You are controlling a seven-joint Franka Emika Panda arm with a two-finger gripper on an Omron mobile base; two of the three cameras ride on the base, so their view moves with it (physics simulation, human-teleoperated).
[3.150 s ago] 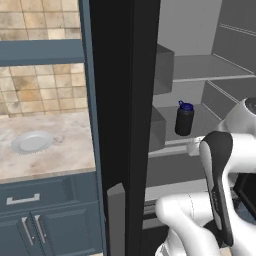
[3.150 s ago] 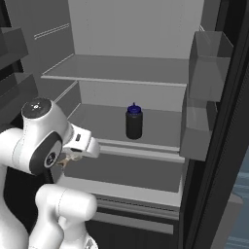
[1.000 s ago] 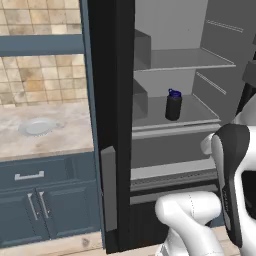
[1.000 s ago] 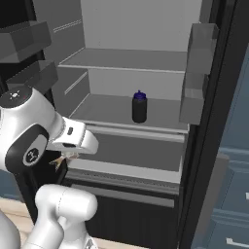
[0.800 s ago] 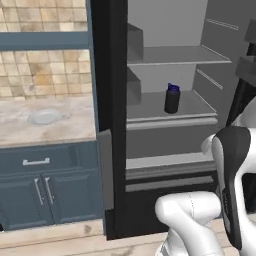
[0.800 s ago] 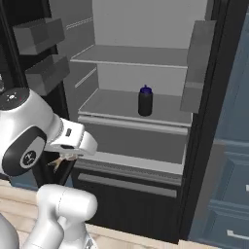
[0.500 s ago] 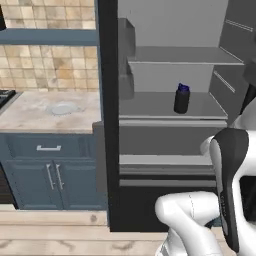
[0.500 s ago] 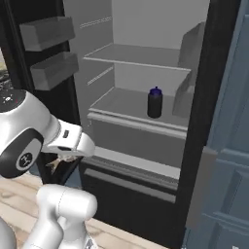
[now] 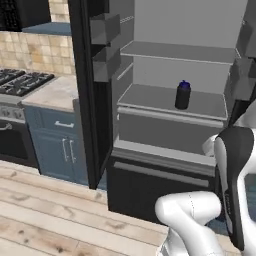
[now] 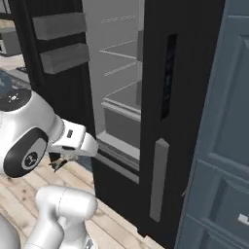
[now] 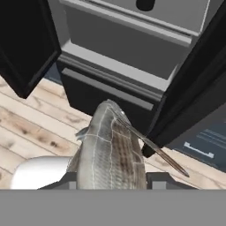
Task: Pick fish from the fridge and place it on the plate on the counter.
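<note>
Right at my wrist I've got the fish [image 11: 110, 150], grey-brown and scaled, standing up between my fingertips and pointing out ahead of me with a thin fin spine angling off to one side; my pincer [image 11: 112, 181] is narrowed onto it, fingers held well apart with the fish pinned between them; in the right base view my pincer [image 10: 58, 160] hangs low beside my white arm, over the floor, a brown sliver of the fish just showing beneath it; below me runs the pale wood plank floor [image 9: 45, 220]; just beyond the fish's nose is the fridge [image 9: 90, 100], black frame, doors swung wide, its dark bottom drawer front [image 11: 106, 90] nearest the floor; above that drawer comes the grey interior with its shelves [image 9: 170, 100]; on the middle shelf a small dark bottle with a blue cap [image 9: 182, 95] stands upright, on its own toward the right side; grey door bins [image 9: 105, 47] hang on the open left door; further off to the left, past the fridge frame, the beige counter [image 9: 57, 92] sits over dark blue cabinets [image 9: 62, 150] with silver handles; beside it, a black gas stove [image 9: 20, 82] with grey grates; tan tiled wall [image 9: 40, 52] behind.
</note>
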